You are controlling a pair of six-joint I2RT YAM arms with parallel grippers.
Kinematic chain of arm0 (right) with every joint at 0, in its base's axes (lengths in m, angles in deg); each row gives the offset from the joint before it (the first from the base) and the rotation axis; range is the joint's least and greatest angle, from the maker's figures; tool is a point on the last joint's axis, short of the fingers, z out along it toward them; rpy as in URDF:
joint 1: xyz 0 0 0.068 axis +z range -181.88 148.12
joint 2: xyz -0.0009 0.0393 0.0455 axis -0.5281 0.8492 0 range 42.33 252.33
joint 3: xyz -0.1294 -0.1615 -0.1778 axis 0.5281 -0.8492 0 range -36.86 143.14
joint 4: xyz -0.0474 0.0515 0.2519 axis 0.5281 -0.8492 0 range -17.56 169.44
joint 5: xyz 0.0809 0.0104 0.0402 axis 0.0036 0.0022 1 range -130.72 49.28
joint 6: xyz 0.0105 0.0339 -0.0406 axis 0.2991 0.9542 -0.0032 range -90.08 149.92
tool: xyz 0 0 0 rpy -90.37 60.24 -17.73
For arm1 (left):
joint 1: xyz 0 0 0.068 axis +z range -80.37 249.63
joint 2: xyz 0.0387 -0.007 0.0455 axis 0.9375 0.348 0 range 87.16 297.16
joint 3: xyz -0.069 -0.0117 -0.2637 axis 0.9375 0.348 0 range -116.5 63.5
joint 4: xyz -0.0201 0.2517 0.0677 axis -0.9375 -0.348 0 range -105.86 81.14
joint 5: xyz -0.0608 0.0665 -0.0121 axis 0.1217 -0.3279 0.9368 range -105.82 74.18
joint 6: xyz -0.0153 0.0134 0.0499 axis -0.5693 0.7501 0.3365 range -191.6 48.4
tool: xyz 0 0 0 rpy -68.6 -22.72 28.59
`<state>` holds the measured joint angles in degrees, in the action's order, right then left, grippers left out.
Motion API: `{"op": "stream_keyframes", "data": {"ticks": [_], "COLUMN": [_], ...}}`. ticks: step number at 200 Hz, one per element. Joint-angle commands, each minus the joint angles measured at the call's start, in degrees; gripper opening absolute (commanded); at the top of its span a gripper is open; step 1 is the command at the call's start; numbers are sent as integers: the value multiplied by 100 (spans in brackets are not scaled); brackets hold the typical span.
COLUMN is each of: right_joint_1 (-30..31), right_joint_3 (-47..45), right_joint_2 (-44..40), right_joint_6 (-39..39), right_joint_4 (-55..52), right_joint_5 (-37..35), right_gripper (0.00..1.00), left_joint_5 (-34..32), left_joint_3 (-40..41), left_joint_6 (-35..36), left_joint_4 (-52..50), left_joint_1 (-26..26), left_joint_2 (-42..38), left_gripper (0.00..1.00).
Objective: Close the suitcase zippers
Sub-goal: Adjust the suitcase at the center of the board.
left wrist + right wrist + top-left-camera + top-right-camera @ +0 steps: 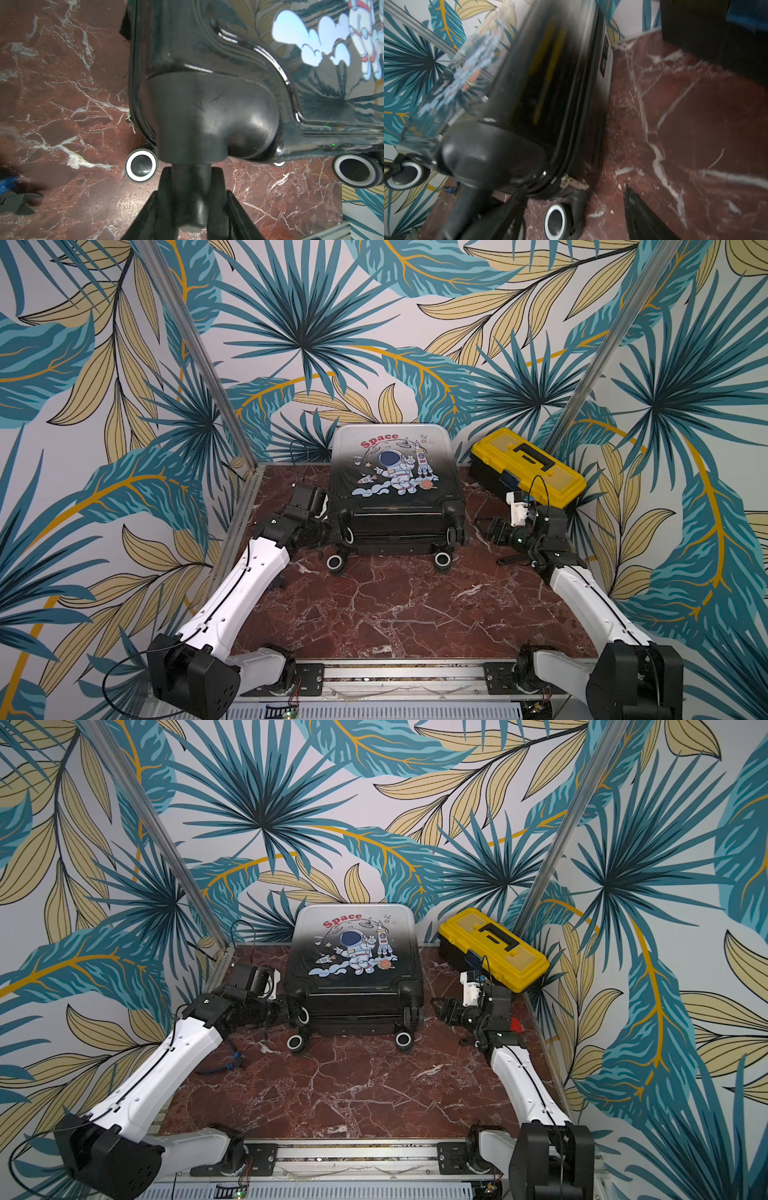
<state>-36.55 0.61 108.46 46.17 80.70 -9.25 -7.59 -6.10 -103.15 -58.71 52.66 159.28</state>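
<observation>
While the left gripper (192,169) clamps a black caster stem (191,197) at one near corner of the suitcase (395,472), the right gripper (482,528) hangs with jaws spread just beside the opposite near corner, apart from it. Between the two grippers the suitcase lies flat on the marble tabletop (374,614), astronaut side up. Near the left gripper, a metal zipper pull (130,123) sits on the zipper track (133,62). Beyond the right gripper stands a yellow-and-black toolbox (528,466).

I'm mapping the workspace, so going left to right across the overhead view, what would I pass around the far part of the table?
left gripper → suitcase → right gripper → yellow toolbox
</observation>
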Motion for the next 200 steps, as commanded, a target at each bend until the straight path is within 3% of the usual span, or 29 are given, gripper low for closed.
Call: {"op": "stream_keyframes", "data": {"ticks": [1,18,39,65,84,148,200], "right_joint_1": [10,24,60,115,132,163,312], "right_joint_3": [-619,-1028,-1505,-1507,-1357,-1273,-1045], "right_joint_2": [-192,-65,573,1399,1708,2825,3197], "right_joint_6": [653,974,1613,1510,1071,1376,1214], "right_joint_4": [1149,1973,3842,4801,4789,6556,6967], "right_joint_5": [326,459,770,1210,1371,1521,1626], "right_gripper": [70,67,64,62,60,59,53], "left_joint_5": [158,206,403,488,520,357,577], "left_joint_3": [-445,-614,-753,-911,-1040,-1562,-1801], "left_joint_6": [316,477,631,809,964,1565,1871], "left_joint_4": [602,541,486,417,345,-7,-91], "left_joint_1": [223,247,291,334,342,496,765], "left_joint_2": [118,305,531,772,912,1320,1651], "left_gripper": [41,41,41,41,42,42,42]}}
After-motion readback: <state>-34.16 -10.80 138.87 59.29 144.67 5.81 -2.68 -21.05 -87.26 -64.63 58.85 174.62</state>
